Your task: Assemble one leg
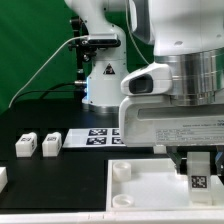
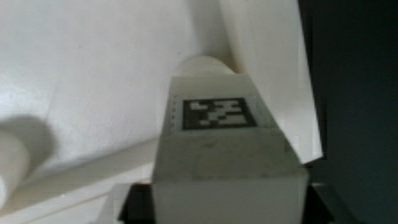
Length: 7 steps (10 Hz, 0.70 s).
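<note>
My gripper (image 1: 200, 168) is shut on a leg (image 1: 199, 178), a small white block with a black-and-white tag on its face. It holds the leg upright over the right part of the large flat white slab (image 1: 140, 190), near the exterior view's right edge. In the wrist view the leg (image 2: 222, 150) fills the middle, held between the dark fingers (image 2: 146, 202) of my gripper (image 2: 228, 208), with the slab (image 2: 89, 70) close below. I cannot tell whether the leg touches the slab. Two more legs (image 1: 25, 146) (image 1: 50, 144) lie on the black table at the exterior view's left.
The marker board (image 1: 92, 138) lies behind the slab. Another white piece (image 1: 2, 178) shows at the exterior view's left edge. A raised round corner socket (image 1: 122, 171) sits at the slab's near-left corner. The arm's white base (image 1: 103, 75) stands at the back.
</note>
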Available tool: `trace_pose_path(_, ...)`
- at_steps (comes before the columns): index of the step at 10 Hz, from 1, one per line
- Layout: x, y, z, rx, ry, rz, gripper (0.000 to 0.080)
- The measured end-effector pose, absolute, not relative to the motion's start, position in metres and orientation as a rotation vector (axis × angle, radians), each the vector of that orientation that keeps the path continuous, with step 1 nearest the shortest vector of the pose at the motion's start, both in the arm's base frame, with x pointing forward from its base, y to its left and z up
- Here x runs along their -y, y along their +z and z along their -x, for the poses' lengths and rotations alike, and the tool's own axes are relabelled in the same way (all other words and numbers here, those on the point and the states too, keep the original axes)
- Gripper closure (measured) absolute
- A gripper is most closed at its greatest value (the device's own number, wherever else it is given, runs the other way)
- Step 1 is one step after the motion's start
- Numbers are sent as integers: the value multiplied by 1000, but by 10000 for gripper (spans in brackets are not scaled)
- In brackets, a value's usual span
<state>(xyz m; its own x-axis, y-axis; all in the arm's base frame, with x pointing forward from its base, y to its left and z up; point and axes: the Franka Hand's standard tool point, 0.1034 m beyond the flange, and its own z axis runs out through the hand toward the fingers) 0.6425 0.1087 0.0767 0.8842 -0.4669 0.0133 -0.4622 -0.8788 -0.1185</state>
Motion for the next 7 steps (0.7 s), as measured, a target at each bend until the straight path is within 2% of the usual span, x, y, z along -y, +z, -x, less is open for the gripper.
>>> trace_pose_path(3, -106, 76, -639, -1327, -29, 2734, 507)
trace_pose_path(5, -107, 75, -632, -1881, 51, 2310, 504)
trace_pose_path(7, -119, 75, -630, -2151, 109, 2042, 504)
